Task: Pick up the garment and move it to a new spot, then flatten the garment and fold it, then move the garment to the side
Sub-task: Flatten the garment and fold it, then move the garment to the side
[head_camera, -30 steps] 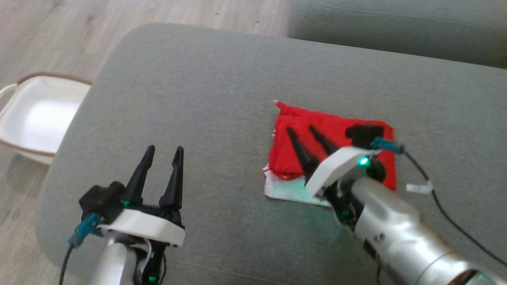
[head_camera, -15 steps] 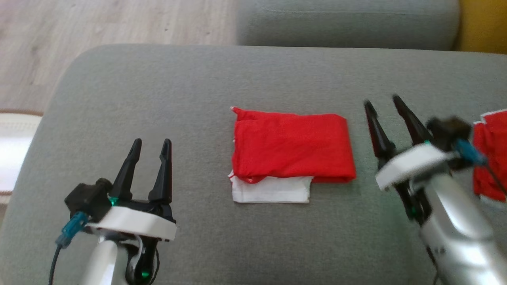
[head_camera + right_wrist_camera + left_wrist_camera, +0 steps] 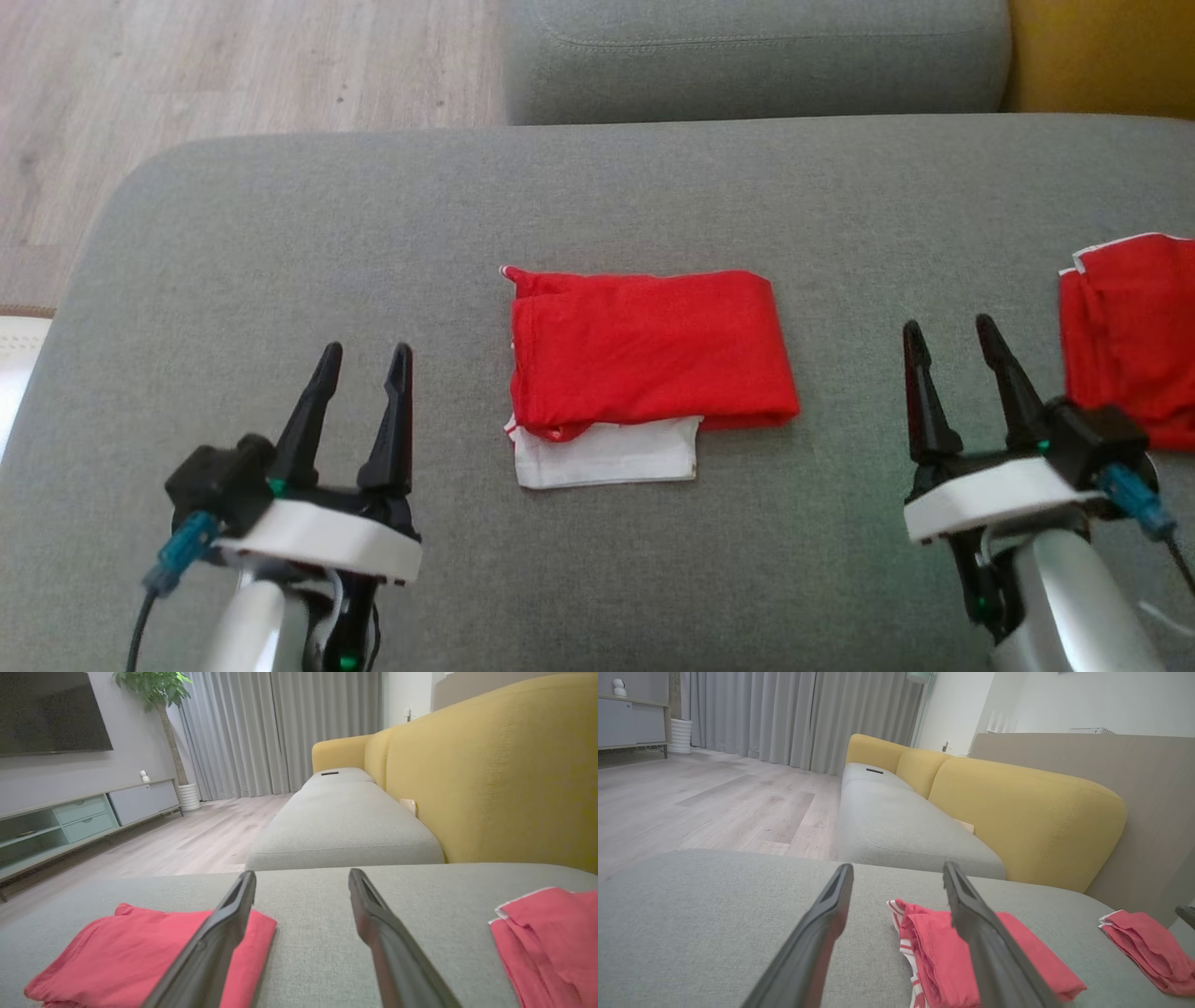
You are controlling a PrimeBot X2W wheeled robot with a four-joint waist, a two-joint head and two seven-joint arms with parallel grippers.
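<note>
The garment (image 3: 644,355) is red with a white layer showing at its near edge. It lies folded into a rectangle in the middle of the grey sofa seat (image 3: 373,224), touched by neither gripper. My left gripper (image 3: 366,353) hovers open to the garment's left, nothing between its fingers. My right gripper (image 3: 948,327) is open too, off the garment's right edge. The left wrist view has the garment (image 3: 924,947) just beyond and right of the open left gripper (image 3: 896,865). In the right wrist view the garment (image 3: 117,952) lies left of the open right gripper (image 3: 302,871).
A second folded red cloth (image 3: 1130,336) lies at the seat's right edge, close to my right gripper, also seen as red cloth (image 3: 551,933). Another grey seat cushion (image 3: 747,56) and a yellow backrest (image 3: 490,774) lie beyond. A white basket's rim (image 3: 9,364) and wooden floor (image 3: 187,75) are on the left.
My right gripper has lifted off the folded garment and pulled back to its right. The head camera has swung, bringing the second red cloth into view. The left gripper has moved a little closer to the garment.
</note>
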